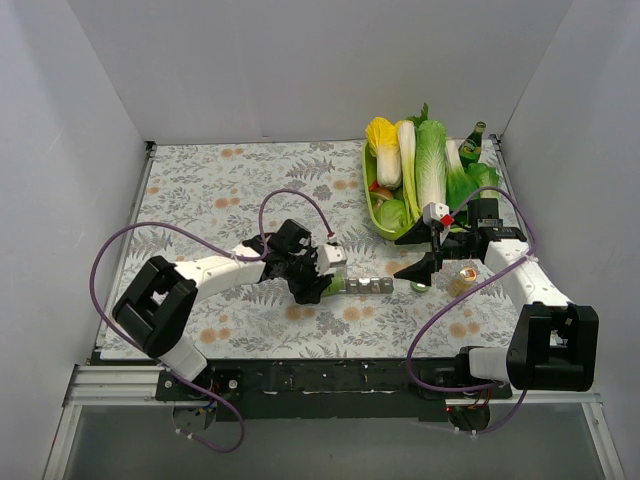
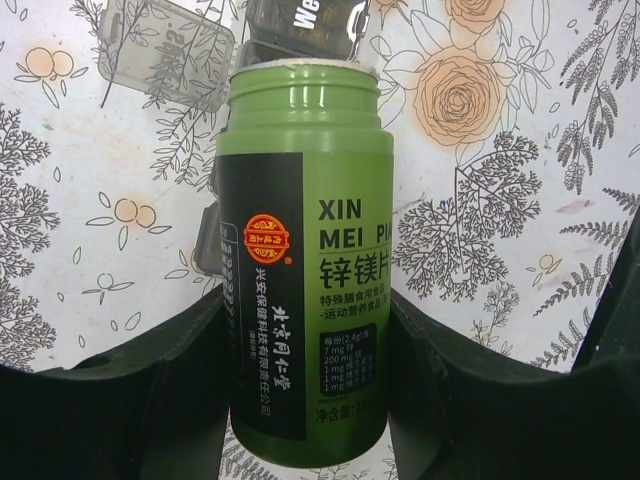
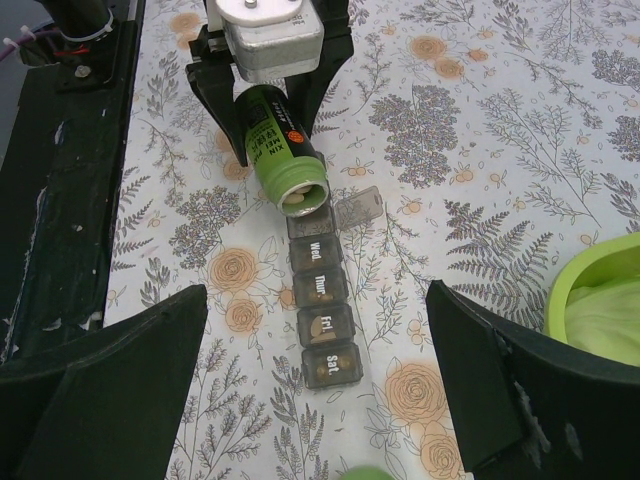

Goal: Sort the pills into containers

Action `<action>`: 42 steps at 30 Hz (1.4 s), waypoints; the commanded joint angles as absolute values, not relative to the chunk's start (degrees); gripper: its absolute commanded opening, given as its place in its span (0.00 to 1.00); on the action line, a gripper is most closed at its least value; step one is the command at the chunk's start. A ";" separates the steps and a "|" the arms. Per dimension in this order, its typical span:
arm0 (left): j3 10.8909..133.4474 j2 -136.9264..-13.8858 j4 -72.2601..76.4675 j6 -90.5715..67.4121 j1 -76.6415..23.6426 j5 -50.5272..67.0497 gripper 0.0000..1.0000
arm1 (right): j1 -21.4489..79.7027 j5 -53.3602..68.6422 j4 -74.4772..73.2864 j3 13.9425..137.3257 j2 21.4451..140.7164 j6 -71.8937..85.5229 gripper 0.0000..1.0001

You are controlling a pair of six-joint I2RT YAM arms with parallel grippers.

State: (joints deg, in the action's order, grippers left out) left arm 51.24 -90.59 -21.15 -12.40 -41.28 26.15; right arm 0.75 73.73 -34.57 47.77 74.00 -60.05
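containers [image 3: 322, 310] sit right at the left gripper's [image 3: 270, 110] bottle [image 3: 288, 160] mouth.

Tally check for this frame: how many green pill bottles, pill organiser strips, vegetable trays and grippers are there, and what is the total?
green pill bottle: 1
pill organiser strip: 1
vegetable tray: 1
grippers: 2 (left gripper clamped on the bottle, right gripper open)
Total: 5

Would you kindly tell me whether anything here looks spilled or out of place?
Nothing looks spilled. The green bottle in the left gripper is tipped, its mouth at the pill organizer's open compartment, one pill sitting at the rim.
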 commanded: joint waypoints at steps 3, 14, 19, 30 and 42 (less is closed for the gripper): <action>54.84 -90.44 -23.99 -11.60 -42.36 24.17 0.00 | 0.53 75.06 -35.42 48.16 73.65 -60.73 0.98; 56.60 -90.88 -26.54 -11.08 -43.42 22.06 0.00 | 0.53 75.41 -35.42 48.08 73.74 -60.73 0.98; 57.74 -90.79 -27.77 -11.08 -43.68 21.10 0.00 | 0.61 75.59 -35.51 48.08 73.74 -60.73 0.98; 59.59 -91.58 -30.59 -10.63 -45.00 18.90 0.00 | 0.53 75.76 -35.60 48.08 73.92 -60.73 0.98; 61.96 -93.07 -33.48 -10.20 -45.97 16.53 0.00 | -1.23 75.94 -35.68 47.99 73.92 -60.73 0.98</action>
